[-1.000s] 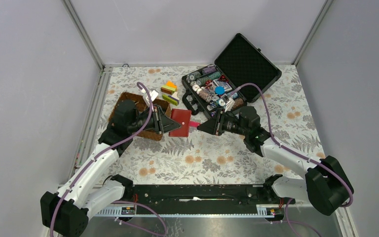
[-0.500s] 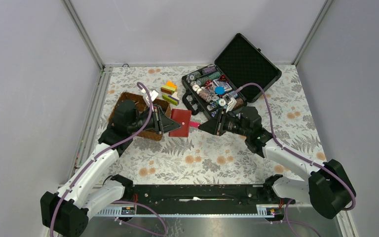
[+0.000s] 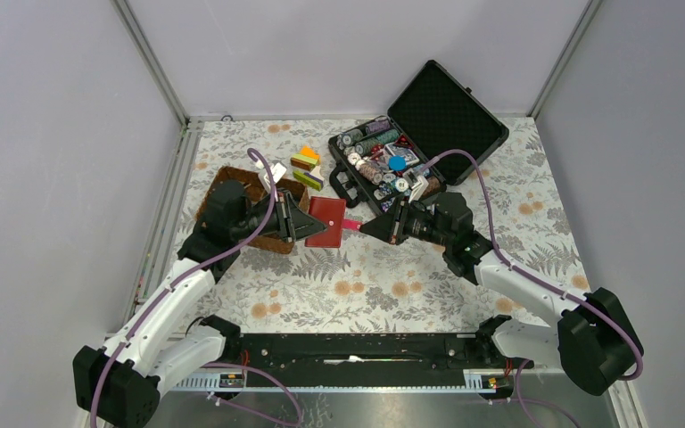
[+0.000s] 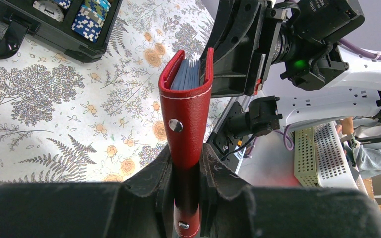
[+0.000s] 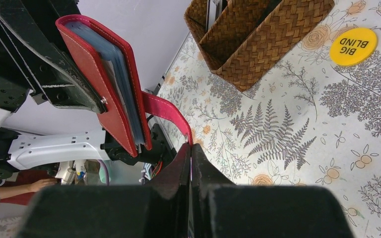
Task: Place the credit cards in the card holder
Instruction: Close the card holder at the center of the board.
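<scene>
Red card holder (image 4: 186, 124), we see, is clamped in the left jaws mid-frame; the right jaws pinch a pink strip (image 5: 167, 111) beside it.

Left gripper (image 4: 187, 166) clamps the card holder (image 4: 186, 104) from its left; right gripper (image 5: 191, 156), opposite, pinches what seems its pink tab (image 5: 166, 111).

A red wallet (image 4: 186, 124) with white stitching, a silver snap and pale blue-grey inner pockets. Its strap (image 5: 166, 113) is a brighter pink-red. The tablecloth (image 3: 366, 276) is white, printed with grey ferns and orange flowers. The basket (image 5: 258, 34) is brown herringbone weave. A round yellow chip (image 5: 353, 46) carries black lettering. The open case (image 3: 446, 111) is black.
</scene>
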{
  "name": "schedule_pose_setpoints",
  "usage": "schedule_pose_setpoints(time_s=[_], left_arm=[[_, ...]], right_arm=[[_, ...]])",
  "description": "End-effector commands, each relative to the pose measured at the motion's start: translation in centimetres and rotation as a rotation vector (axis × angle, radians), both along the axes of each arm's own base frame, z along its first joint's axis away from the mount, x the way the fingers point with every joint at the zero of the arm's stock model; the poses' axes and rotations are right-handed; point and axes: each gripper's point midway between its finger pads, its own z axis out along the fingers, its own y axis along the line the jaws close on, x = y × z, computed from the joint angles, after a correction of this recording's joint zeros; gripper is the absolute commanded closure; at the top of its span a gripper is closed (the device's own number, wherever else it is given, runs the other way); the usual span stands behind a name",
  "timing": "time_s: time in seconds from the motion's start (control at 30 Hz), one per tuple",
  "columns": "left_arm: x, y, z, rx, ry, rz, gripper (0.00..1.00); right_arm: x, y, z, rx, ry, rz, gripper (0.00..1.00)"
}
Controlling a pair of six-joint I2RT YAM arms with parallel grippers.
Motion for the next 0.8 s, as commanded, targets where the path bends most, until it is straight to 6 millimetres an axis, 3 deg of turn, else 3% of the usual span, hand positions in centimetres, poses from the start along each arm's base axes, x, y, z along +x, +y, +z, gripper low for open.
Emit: schedule_pose_setpoints(time_s=[0.0,0.17,0.37,0.77], left_arm=[[0.1,-0.2,1.5,-0.034,-0.070,-0.020,1.00],[1.2,0.5,0.4,0.020,-0.059,0.062,1.00],[1.6,0.7,-1.0,0.122,-0.055,0.123,1.00],[0.5,0.1,-1.0,0.156,-0.088,0.105,1.00]], right_arm=[[-0.1,0.2,2.9,0.033,-0.105,0.014,1.00],[-1.1,0.5,3.8,0.036,-0.150,0.069,1.00],[-3.4,3.1,6.2,0.034,-0.234,0.168,1.00],[-2.5,5.7,5.2,-0.021,-0.165,0.174,1.00]])
